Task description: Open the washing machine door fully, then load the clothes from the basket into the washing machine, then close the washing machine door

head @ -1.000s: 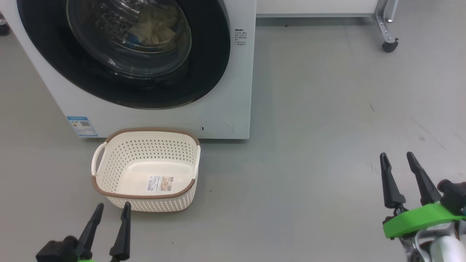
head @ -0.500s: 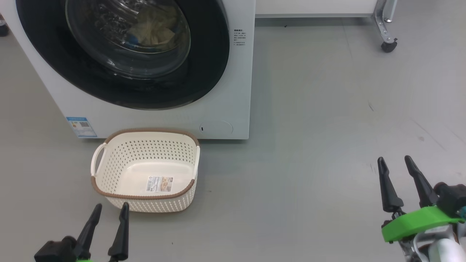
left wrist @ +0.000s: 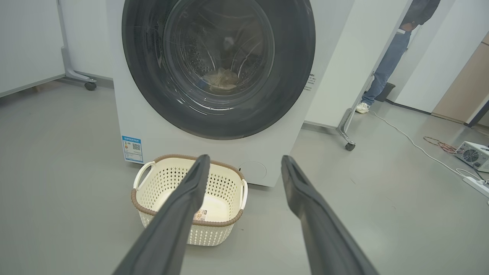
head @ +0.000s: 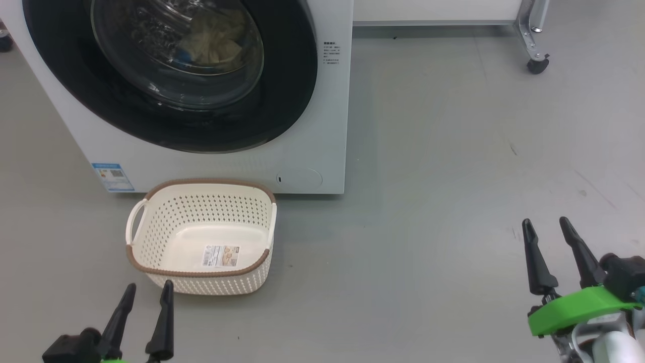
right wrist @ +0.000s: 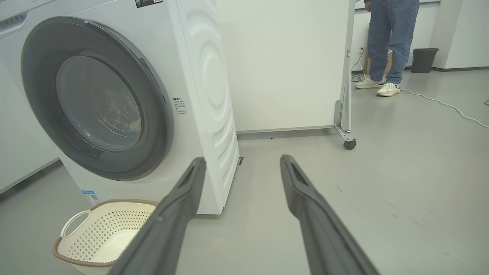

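The washing machine door [head: 176,65] sits flush against the front of the washing machine [head: 322,151]. Through its glass the clothes [head: 211,43] lie inside the drum. The basket [head: 201,273] stands on the floor just in front of the machine's base, with only a paper label in it. Judged from this, all three steps look done, so any coming move turns on clearance rather than reach. The left gripper [head: 150,285] hangs in front of the machine, with the basket between it and the door. Its fingers are spread apart, hold nothing and point toward the door, which lies ahead of and above them. The right gripper [head: 545,222], fingers likewise apart and bare, sits well off to the robot's right of the machine, over open floor. The left arm is the nearer one to the door, whose round face offers no long axis to line up with.
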